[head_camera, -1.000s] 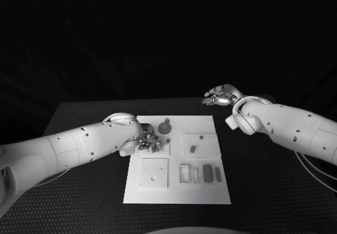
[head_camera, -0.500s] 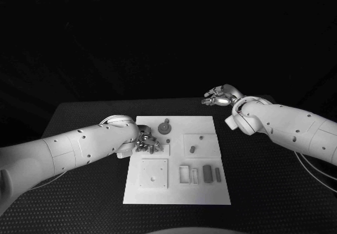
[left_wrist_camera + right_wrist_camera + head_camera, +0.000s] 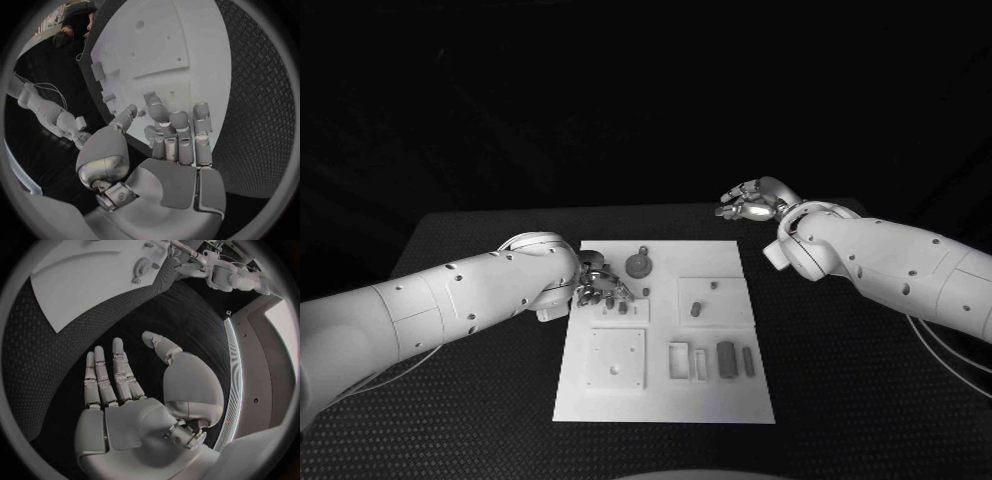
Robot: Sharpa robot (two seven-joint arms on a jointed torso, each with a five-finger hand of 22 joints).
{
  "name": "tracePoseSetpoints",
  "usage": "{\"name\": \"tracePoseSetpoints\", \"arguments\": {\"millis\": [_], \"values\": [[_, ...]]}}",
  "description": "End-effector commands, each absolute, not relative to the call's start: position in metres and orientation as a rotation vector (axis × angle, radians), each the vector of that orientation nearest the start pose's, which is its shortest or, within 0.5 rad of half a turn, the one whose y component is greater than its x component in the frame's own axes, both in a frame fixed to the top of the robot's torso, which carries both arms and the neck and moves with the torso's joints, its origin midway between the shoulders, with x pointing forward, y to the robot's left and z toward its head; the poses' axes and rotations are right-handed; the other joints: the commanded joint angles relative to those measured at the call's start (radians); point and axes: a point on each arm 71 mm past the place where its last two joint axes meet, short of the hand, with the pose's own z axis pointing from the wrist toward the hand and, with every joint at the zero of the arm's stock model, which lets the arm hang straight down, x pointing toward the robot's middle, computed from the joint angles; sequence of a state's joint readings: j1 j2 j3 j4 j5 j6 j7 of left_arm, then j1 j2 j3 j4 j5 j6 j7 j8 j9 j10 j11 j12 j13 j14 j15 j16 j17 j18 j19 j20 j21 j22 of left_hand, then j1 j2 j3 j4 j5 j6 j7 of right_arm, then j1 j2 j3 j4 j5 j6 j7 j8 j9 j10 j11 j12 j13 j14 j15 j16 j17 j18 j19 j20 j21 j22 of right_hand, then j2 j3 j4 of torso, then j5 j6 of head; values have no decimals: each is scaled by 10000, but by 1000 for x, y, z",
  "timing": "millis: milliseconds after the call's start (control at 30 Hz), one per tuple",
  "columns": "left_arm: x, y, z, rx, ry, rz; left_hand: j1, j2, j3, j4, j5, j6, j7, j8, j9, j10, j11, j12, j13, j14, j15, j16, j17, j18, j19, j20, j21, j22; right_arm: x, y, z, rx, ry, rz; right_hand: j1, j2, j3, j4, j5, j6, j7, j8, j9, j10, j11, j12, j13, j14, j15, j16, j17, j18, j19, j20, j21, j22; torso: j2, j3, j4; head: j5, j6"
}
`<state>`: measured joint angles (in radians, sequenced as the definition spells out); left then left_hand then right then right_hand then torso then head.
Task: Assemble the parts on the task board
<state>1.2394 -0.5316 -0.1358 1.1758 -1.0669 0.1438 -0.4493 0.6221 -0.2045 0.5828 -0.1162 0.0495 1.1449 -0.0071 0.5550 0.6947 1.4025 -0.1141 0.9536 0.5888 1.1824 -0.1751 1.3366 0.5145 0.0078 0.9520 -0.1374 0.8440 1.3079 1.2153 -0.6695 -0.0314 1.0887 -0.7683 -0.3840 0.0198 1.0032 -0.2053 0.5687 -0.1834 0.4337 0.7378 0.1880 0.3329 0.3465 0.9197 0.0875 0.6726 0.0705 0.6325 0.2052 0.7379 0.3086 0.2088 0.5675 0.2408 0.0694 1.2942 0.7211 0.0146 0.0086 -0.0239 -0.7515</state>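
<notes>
The white task board lies mid-table, also seen as the task board and the task board. On it are a round gear-like part, two small pegs and two dark oblong parts. My left hand hovers over the board's left far area with fingers curled. In the left wrist view a small part sits between the thumb tip and a finger of my left hand; I cannot tell if it is pinched. My right hand is off the board at the far right, and my right hand holds nothing, fingers spread.
A raised square plate and a white rectangular frame occupy the board's near half. Black table surrounds the board. The right forearm reaches over the table's right side.
My left hand has edged slightly toward the far side of the board. The right hand has hardly moved.
</notes>
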Motion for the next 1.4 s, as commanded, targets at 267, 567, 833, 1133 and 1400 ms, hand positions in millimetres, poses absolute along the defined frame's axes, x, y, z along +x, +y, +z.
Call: {"name": "tracePoseSetpoints", "arguments": {"millis": [267, 567, 833, 1133, 1400], "values": [[531, 162, -232, -2103, 23343, -4606, 98, 11, -229, -38, -6, -1035, 347, -424, -220, -837, 348, -680, -331, -778, 177, -578, -307, -78, -593, -1081, -380, 106, 563, -258, -200, 5919, 16165, 7655, -72, -22, -37, -16, 24, 99, 296, 48, -18, -1630, 947, 45, -18, -63, -15, 40, -13, -167, -69, -31, -42, 9, 0, 12, 1, 33, 154], [553, 180, -213, -2885, 21710, -4714, 1762, 1248, -299, -1377, 1922, -1769, 685, -603, -448, -1327, 649, -1522, -864, -1162, 664, -1376, -818, -78, -1029, -608, -857, -1, 564, -260, -200, 5937, 16123, 7616, -65, -35, -35, -23, 24, 75, 303, 37, -26, -1647, 957, 37, -20, -77, -3, 36, -21, -169, -84, -32, -46, 8, 15, 11, -19, 46, 272], [571, 186, -208, -2679, 21312, -4181, 1442, 533, -589, -673, 296, -1926, 737, -621, -713, -1177, 713, -2072, -1217, -1043, 832, -1840, -1093, -75, -963, -475, -1287, -147, 564, -258, -200, 5920, 16145, 7648, -64, -33, -33, -24, 24, 68, 306, 35, -29, -1653, 960, 34, -21, -87, 2, 33, -26, -171, -93, -31, -48, 7, 16, -1, -8, 52, 311], [583, 192, -208, -2362, 21206, -3366, 1439, 373, -550, -382, 320, -2011, 771, -644, -810, -1163, 737, -2134, -1240, -1052, 840, -1867, -1099, -78, -923, -479, -1353, -101, 564, -256, -200, 5907, 16172, 7681, -62, -29, -30, -24, 26, 64, 308, 34, -31, -1657, 963, 32, -21, -92, 4, 33, -30, -172, -99, -30, -49, 7, 34, 5, -47, 37, 331], [590, 187, -211, -2295, 21470, -3149, 1360, 415, -603, -259, 298, -2036, 782, -636, -839, -1164, 748, -2142, -1236, -1065, 848, -1861, -1092, -78, -935, -468, -1390, -76, 562, -255, -199, 5876, 16157, 7746, -61, -29, -28, -23, 26, 62, 310, 35, -32, -1659, 965, 32, -20, -96, 7, 33, -33, -173, -104, -30, -48, 7, 121, -6, -80, 13, 355]]}}
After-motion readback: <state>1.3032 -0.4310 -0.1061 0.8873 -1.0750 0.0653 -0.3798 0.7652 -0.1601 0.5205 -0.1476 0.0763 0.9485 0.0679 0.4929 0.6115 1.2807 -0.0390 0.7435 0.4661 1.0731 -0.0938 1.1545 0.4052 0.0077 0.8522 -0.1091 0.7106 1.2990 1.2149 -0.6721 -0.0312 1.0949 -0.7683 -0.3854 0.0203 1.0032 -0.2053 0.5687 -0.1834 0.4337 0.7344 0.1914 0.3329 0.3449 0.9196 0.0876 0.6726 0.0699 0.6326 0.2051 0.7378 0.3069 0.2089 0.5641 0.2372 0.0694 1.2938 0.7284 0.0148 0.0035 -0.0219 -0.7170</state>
